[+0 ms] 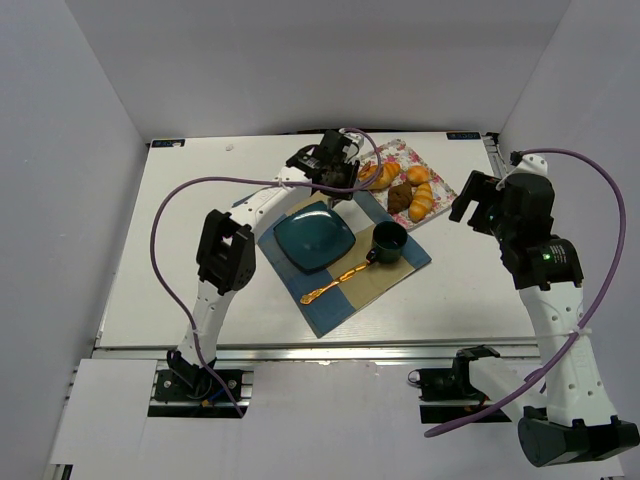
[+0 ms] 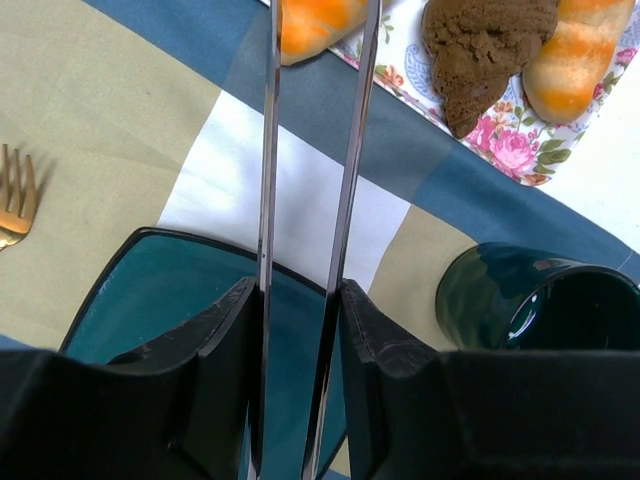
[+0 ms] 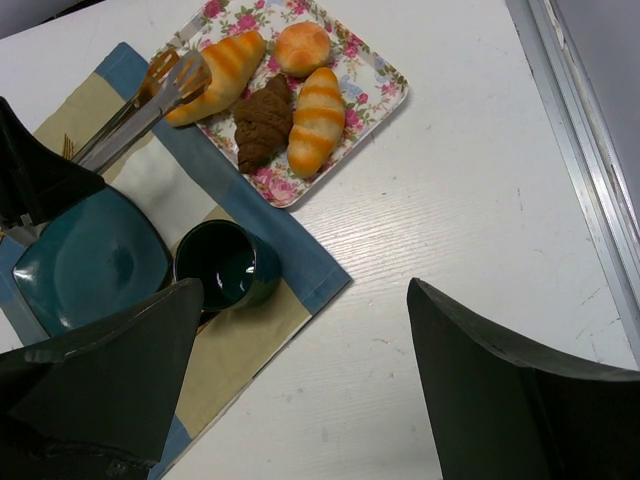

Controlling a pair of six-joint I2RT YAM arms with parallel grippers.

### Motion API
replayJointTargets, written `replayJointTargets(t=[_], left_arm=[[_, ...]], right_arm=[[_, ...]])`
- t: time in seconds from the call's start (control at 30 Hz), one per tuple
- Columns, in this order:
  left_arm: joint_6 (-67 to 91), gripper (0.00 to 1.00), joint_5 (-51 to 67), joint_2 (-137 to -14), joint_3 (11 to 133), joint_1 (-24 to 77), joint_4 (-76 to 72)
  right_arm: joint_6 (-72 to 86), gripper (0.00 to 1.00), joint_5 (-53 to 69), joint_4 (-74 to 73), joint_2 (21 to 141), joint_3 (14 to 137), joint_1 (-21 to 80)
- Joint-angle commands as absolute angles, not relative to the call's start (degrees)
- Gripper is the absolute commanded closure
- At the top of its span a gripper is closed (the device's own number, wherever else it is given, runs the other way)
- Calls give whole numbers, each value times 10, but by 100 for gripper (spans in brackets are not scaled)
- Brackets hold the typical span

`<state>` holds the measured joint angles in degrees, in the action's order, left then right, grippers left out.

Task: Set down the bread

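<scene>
Bread roll (image 3: 215, 80) on floral tray (image 3: 390, 92) by counter's far edge, straddled by tongs (image 3: 135, 118) clamped in left gripper (image 2: 297, 300); right gripper (image 3: 305, 290) spread wide, idle. Grasping step, probably; next: squeeze, lift, carry to plate (image 3: 90, 260).

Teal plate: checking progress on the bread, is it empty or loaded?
Empty. The teal plate shows only bare glaze from above; nothing lies on it.

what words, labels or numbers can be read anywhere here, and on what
No readable text in any view.
Tray: flower print only.
Plate, mug, placemat, tongs in the left gripper: no markings visible.
Two small marks at the far edge of the table: too small to read.
</scene>
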<state>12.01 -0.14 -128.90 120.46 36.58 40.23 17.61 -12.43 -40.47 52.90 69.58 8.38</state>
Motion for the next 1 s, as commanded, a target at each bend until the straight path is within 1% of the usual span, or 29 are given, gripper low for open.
replayJointTargets(t=[0.0, 0.07, 0.17, 0.3, 0.37, 0.4, 0.47, 0.5, 0.53, 0.7, 0.97], left_arm=[[128, 80, -32, -1257, 1256, 366, 409], [127, 83, -61, -1252, 1306, 366, 427], [125, 86, -83, -1229, 1335, 365, 442], [125, 88, -104, -1180, 1314, 364, 481], [132, 89, -104, -1134, 1277, 364, 497], [134, 90, -105, -1114, 1221, 363, 504], [143, 90, -106, -1065, 1153, 364, 498], [148, 90, -106, -1016, 1091, 364, 486], [160, 90, -105, -991, 1066, 364, 483], [183, 90, -97, -867, 972, 366, 505], [216, 90, -77, -780, 846, 368, 508]], right_arm=[[170, 11, -122, -392, 525, 699, 85], [171, 11, -117, -390, 525, 695, 84], [173, 11, -110, -388, 524, 691, 84], [171, 11, -105, -380, 524, 689, 84], [168, 10, -105, -376, 528, 689, 84], [165, 11, -103, -374, 528, 689, 84], [163, 11, -102, -366, 533, 688, 84], [163, 11, -98, -363, 533, 688, 84], [163, 11, -98, -359, 539, 688, 85], [164, 11, -81, -347, 551, 686, 84], [177, 11, -60, -332, 560, 679, 84]])
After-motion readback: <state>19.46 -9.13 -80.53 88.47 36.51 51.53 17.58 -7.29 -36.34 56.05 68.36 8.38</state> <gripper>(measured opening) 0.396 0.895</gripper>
